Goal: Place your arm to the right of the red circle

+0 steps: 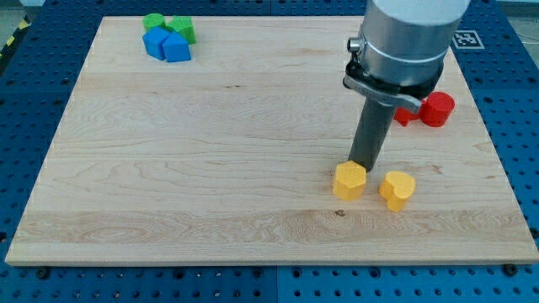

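Camera view, my tip [364, 163]: the rod ends at the table just above the yellow hexagon [349, 180], touching it or nearly so; its very end is partly hidden behind that block.
Claw state: there is no claw here, only a bare rod, so nothing is wide, narrow or holding anything.
Red circle [437, 109]: up and to the view's right of my tip, near the board's right side, well apart from the rod's end.
Second red block [403, 115]: just left of the red circle and touching it or nearly so, mostly hidden behind the arm's grey body [404, 42]; its shape cannot be told.
Yellow heart [397, 189]: just right of the yellow hexagon, below and to the right of my tip.
Blue blocks [167, 45] and green blocks [168, 25]: clustered far up and to the view's left of my tip, out of the way.
Board [210, 160]: only a narrow strip of wood shows to the right of the red circle.
Risk, direct path: heading straight up-right from here would likely strike the hidden red block and shove the circle off its spot.
Risk, yellow blocks: a rightward sweep at this height could drag the heart or the hexagon along.
Risk, edge: the landing room is tight, so overshooting could carry my tip off the wood.
Safer judgement: loop below the red pair, then come up on the circle's right.
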`<action>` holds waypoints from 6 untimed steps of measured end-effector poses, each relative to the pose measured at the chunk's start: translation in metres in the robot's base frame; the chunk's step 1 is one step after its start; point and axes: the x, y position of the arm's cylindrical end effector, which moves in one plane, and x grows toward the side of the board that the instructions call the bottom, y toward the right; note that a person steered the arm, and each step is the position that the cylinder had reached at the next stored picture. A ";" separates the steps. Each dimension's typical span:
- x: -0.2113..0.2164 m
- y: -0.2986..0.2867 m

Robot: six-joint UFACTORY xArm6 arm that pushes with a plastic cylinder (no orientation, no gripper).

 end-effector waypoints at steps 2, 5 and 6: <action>-0.037 0.034; -0.101 0.185; -0.097 0.204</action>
